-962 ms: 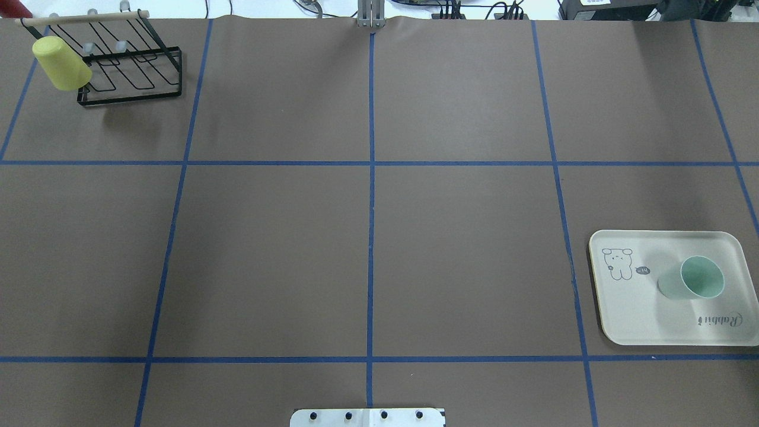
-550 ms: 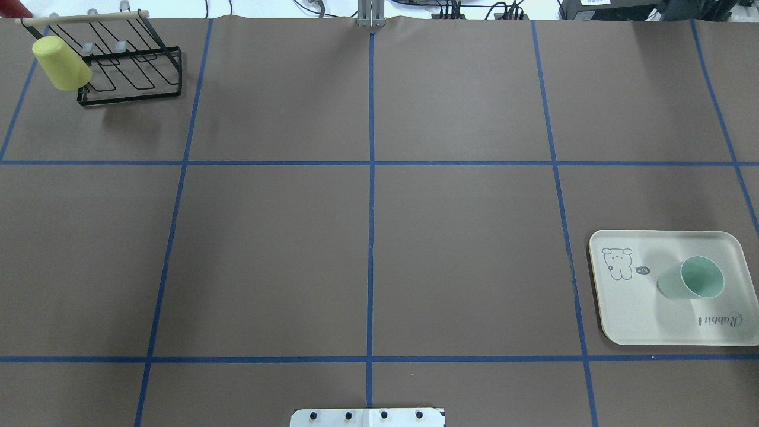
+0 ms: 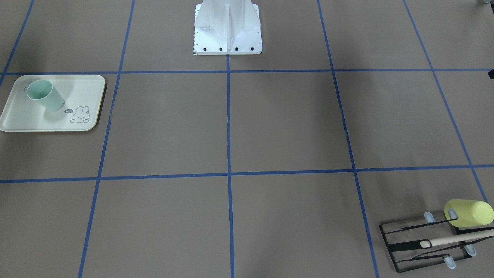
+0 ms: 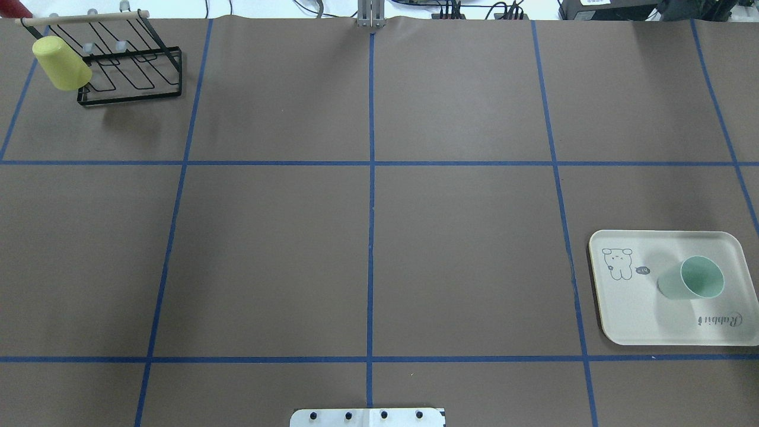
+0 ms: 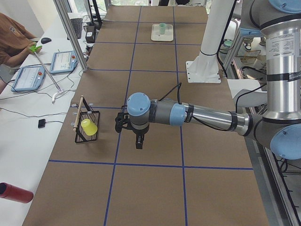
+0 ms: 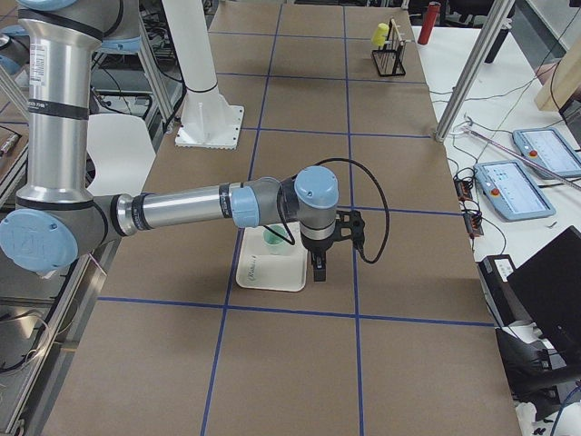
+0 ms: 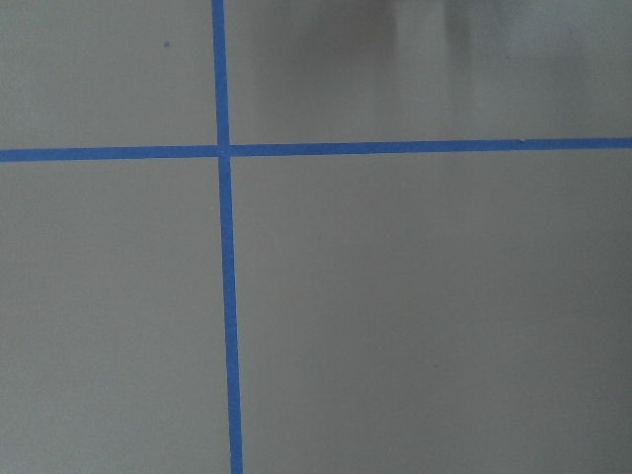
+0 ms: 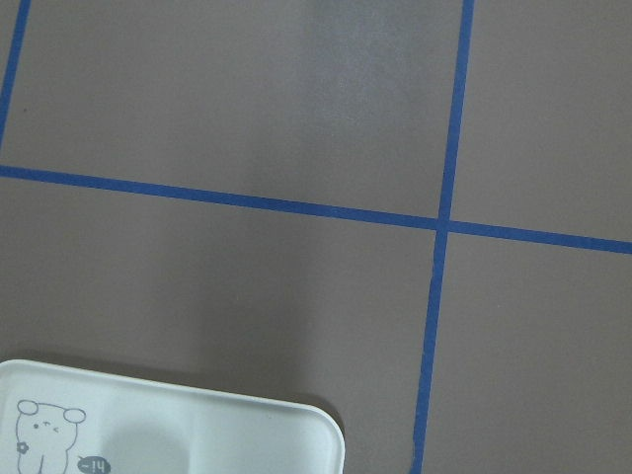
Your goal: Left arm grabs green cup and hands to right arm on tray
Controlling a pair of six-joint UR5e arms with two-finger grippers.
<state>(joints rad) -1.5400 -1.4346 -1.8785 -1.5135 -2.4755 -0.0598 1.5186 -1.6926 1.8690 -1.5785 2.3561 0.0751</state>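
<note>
On the tray the green cup stands clear of both jaws, their width unclear

The green cup, pale mint and smooth, stands upright, mouth up, on the tray, beside its bunny drawing. The tray, cream with rounded corners, lies flat on the counter. The right arm stretches level, wrist near the tray; the left arm is well apart from it.
</note>
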